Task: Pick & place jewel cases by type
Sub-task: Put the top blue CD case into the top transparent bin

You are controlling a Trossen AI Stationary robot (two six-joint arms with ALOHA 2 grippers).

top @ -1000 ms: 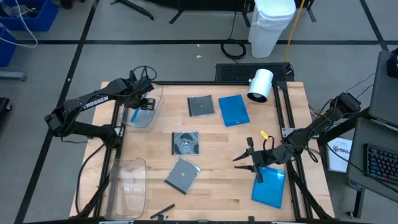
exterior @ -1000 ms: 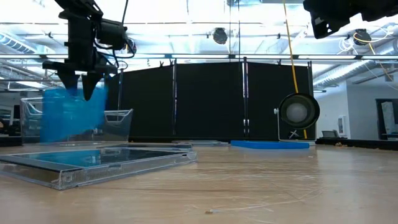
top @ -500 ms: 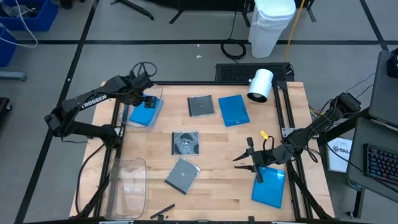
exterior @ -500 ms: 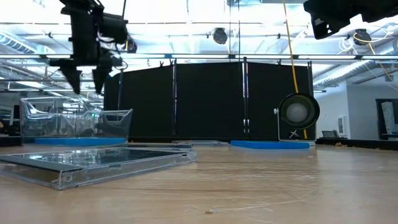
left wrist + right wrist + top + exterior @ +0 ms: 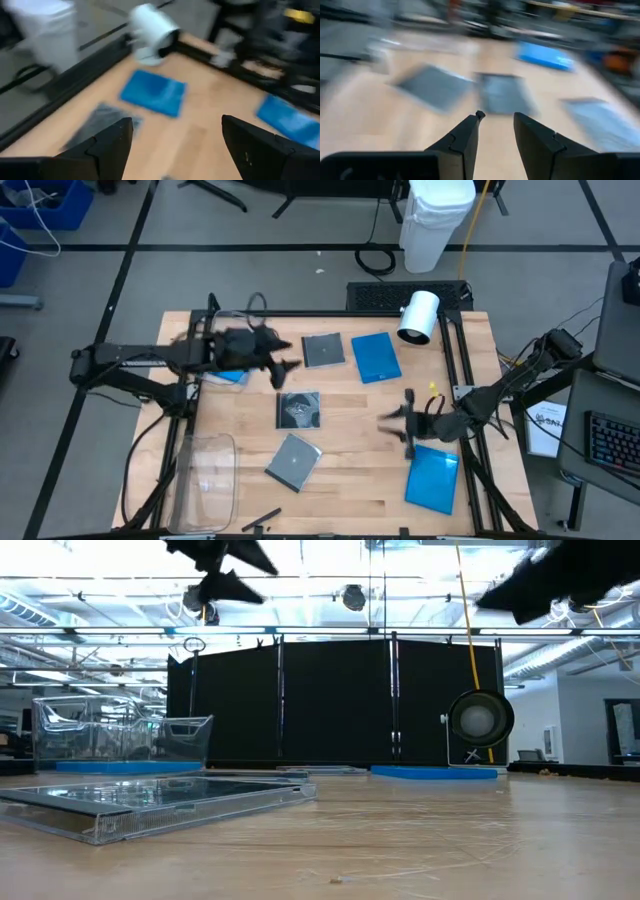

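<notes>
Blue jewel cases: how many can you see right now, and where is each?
3. One blue case lies in the clear bin at the table's far left, partly under the left arm. One lies at far centre. One sits near right, by the right gripper.

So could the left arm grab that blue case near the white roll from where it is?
Probably yes: the left gripper is open and empty, and the blue case lies flat with nothing on it.

One jewel case (image 5: pixel 232 374) in far-left bin (image 5: pixel 243 340), five jewel cases (image 5: pixel 298 409) on table (image 5: pixel 350 480)
</notes>
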